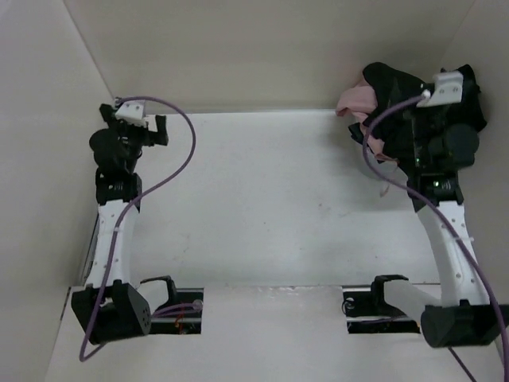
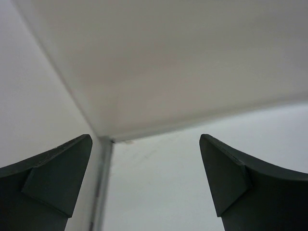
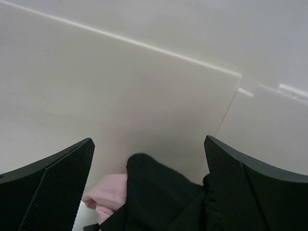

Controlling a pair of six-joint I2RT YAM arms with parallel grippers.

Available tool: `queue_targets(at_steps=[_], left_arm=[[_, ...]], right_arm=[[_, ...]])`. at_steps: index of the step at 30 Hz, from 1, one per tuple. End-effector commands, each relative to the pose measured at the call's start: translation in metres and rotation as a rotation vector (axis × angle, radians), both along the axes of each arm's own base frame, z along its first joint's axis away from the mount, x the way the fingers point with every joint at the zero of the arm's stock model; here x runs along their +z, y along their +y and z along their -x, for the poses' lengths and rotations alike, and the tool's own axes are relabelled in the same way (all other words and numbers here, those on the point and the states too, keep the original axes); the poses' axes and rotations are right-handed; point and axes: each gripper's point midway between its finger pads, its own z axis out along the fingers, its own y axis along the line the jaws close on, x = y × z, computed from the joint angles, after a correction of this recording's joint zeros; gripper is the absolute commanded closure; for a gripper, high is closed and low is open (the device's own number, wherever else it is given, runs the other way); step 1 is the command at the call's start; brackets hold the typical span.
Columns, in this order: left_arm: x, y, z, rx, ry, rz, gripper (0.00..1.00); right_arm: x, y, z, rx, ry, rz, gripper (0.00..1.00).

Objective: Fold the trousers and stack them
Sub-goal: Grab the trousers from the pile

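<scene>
Trousers [image 1: 390, 83] lie in a crumpled black heap at the far right corner of the bench [image 1: 262, 199], pushed up against the back wall [image 1: 262, 56]; a pink garment [image 1: 354, 99] is tangled in on the heap's left side, partly under the black cloth. The right arm reaches out over this pile, and much of the heap is hidden beneath its wrist in the overhead view; black cloth shows on both sides of the arm.

From the right wrist, the right claw [image 3: 148, 144] stands spread wide and released, gripping nothing; a fold of the black cloth rises between its two fingers low in the view, with the pink cloth just beside it on the left; whether either finger touches the cloth I cannot tell.

The left claw [image 2: 145, 139] is well apart from the heap, near the far left corner of the bench; its jaws are likewise parted and empty, with only bare bench and wall between them. A purple cable [image 1: 187, 151] loops from the left wrist down to the arm's base.
</scene>
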Motion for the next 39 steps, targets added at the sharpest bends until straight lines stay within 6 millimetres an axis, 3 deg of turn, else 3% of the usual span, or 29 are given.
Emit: queue_targets(at_steps=[1,3,6,9,12,15,19,26,33,35,36,38,39], left_arm=[[-0.079,-0.063,0.004,-0.226,0.446,0.119,0.04],[-0.081,-0.087,0.003,-0.299,0.498,0.126,0.05],[-0.08,-0.108,0.0,-0.332,0.526,0.142,0.04],[-0.084,-0.12,-0.003,-0.318,0.563,0.123,0.03],[-0.09,-0.132,0.0,-0.326,0.581,0.089,0.02],[-0.092,-0.141,0.006,-0.352,0.576,0.076,0.0],[-0.091,-0.142,0.011,-0.356,0.574,0.089,0.0],[-0.096,-0.127,0.012,-0.316,0.585,0.101,0.0],[-0.093,-0.124,0.013,-0.303,0.587,0.106,0.0],[-0.093,-0.122,0.013,-0.294,0.587,0.107,0.0],[-0.093,-0.12,0.013,-0.29,0.587,0.107,0.0],[-0.093,-0.119,0.012,-0.284,0.586,0.108,0.0],[-0.093,-0.119,0.012,-0.284,0.586,0.108,0.0]], right_arm=[[-0.014,-0.024,-0.039,-0.085,0.252,-0.083,0.0],[-0.024,-0.037,-0.062,-0.119,0.31,-0.069,0.0],[-0.027,-0.083,-0.08,-0.264,0.333,-0.141,0.0],[-0.041,-0.147,-0.085,-0.527,0.427,-0.296,0.0],[-0.049,-0.188,-0.085,-0.679,0.444,-0.384,0.0],[-0.07,-0.218,-0.096,-0.772,0.513,-0.423,0.0],[-0.103,-0.237,-0.11,-0.813,0.589,-0.46,0.0],[-0.154,-0.236,-0.135,-0.762,0.696,-0.501,0.01],[-0.194,-0.25,-0.142,-0.783,0.77,-0.534,0.27],[-0.196,-0.248,-0.14,-0.772,0.775,-0.543,0.48],[-0.191,-0.247,-0.137,-0.771,0.76,-0.549,0.65],[-0.174,-0.244,-0.131,-0.772,0.716,-0.553,0.86],[-0.163,-0.244,-0.126,-0.774,0.692,-0.548,0.93]])
